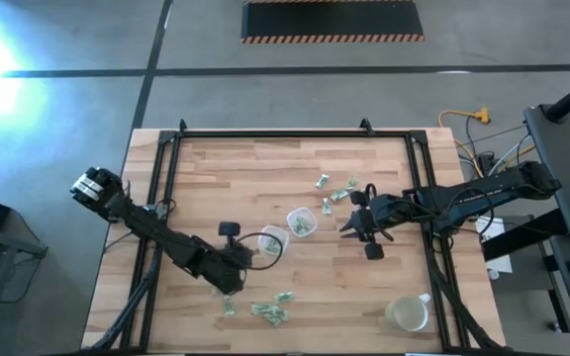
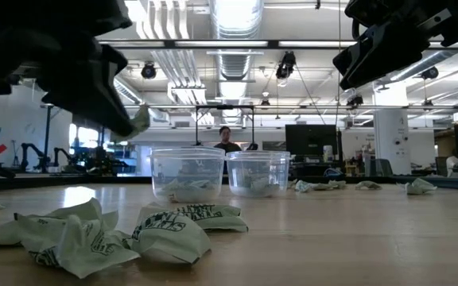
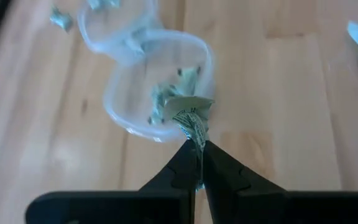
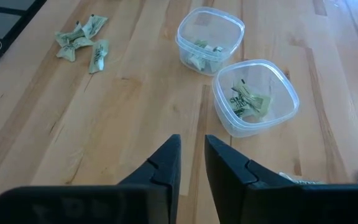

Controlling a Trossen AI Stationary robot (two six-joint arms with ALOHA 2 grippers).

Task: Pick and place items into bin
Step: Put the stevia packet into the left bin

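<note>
The items are tiny pale green-and-white crumpled wrappers. One cluster (image 1: 270, 312) lies near the table's near edge, and it shows large in the low view (image 2: 78, 234). Another cluster (image 1: 336, 190) lies farther back. Some wrappers sit in two clear tubs (image 1: 273, 240) (image 1: 302, 222). My left gripper (image 3: 196, 142) is shut on one wrapper (image 3: 190, 115), raised beside the left tub (image 3: 157, 87). My right gripper (image 4: 192, 155) hovers nearly shut above bare table, right of the tubs (image 4: 255, 96), holding nothing. My left gripper pinches one wrapper between its two fingertips by one end (image 3: 197, 134). The rest of the wrapper sticks out past the tips toward the tub's rim. In the low view the wrapper (image 2: 139, 119) is lifted clear of the table, above tub height.
A yellowish-white mug (image 1: 407, 314) stands near the table's near right corner. A black frame rail (image 1: 265, 133) runs along the table's far edge and sides. Bare wood lies left of the tubs and between the tubs and the mug. A person (image 2: 227, 140) shows far behind the table.
</note>
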